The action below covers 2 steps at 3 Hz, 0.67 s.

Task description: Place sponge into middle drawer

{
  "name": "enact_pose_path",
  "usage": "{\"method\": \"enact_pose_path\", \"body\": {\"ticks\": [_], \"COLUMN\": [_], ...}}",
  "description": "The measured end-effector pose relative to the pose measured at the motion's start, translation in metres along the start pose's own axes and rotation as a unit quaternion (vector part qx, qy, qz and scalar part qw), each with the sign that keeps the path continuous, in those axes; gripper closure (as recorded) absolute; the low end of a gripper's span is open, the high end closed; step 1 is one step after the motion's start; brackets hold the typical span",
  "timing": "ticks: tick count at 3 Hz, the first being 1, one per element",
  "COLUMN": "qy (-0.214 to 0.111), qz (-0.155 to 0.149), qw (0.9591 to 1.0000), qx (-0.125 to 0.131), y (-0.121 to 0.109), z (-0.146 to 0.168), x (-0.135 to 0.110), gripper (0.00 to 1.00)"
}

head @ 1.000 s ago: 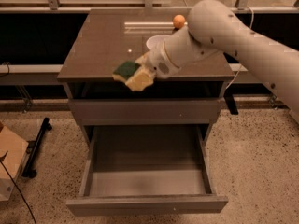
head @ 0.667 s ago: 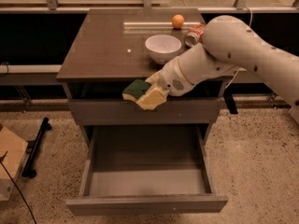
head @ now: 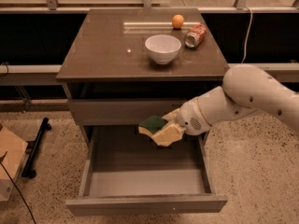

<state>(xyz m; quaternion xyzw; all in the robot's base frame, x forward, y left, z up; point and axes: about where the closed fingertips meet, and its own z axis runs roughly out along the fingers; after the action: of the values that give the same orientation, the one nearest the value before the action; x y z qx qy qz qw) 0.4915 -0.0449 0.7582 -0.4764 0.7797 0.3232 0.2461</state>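
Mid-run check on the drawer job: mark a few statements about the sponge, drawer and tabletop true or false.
1. The gripper holds the sponge above the open middle drawer. True.
2. The sponge lies on the drawer floor. False: it hangs in the air, clamped in the gripper.
3. The white bowl stands upright on the cabinet top. True.
4. The soda can stands upright. False: it lies on its side near the orange.
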Motion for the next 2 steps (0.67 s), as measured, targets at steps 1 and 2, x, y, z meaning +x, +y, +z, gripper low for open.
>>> {"method": "enact_pose_path", "body": {"ticks": [1,2], "qy": [-0.029,-0.088], "qz": [0.042,0.078], "qw": [0.9987,0.9931], "qx": [0.005,0.011], "y": [-0.017,-0.056], "z": [0.035,0.092], "x": [0.029,0.059], "gripper": [1.0,1.0]}}
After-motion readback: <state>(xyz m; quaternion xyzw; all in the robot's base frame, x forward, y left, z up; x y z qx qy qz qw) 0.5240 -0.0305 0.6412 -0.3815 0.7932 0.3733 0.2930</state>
